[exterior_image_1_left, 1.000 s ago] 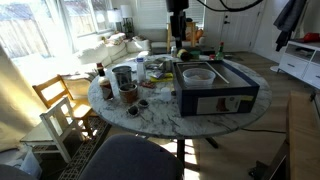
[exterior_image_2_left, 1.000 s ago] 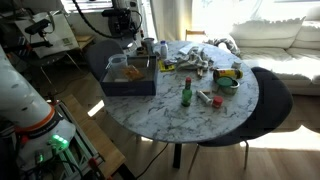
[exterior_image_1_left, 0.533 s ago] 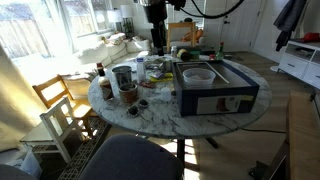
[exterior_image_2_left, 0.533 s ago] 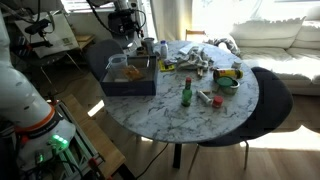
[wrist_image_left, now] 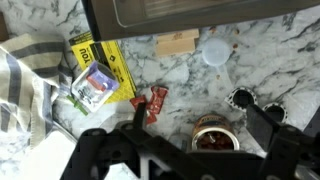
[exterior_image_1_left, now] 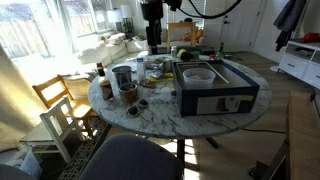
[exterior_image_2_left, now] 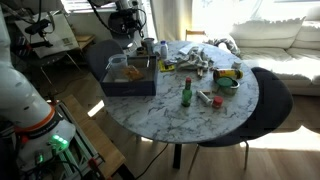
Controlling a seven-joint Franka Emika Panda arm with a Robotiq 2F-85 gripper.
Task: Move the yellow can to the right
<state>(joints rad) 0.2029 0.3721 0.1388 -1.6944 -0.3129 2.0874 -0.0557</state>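
In the wrist view a small round open can with a yellowish-brown wall and dark red contents stands on the marble table. My gripper hangs above it, open and empty. One dark finger is on one side of the can and the other finger on the opposite side, both well clear of it. In both exterior views the gripper is high over the table's cluttered part. A brownish can stands near the table's edge.
A large dark box takes up part of the round table. Near the can lie a yellow packet, red wrappers, a wooden block, a white lid and two black rings. A green bottle stands mid-table.
The arm swung sideways away from above the dark box to over the clutter, then held nearly still. The gripper stayed open and empty.
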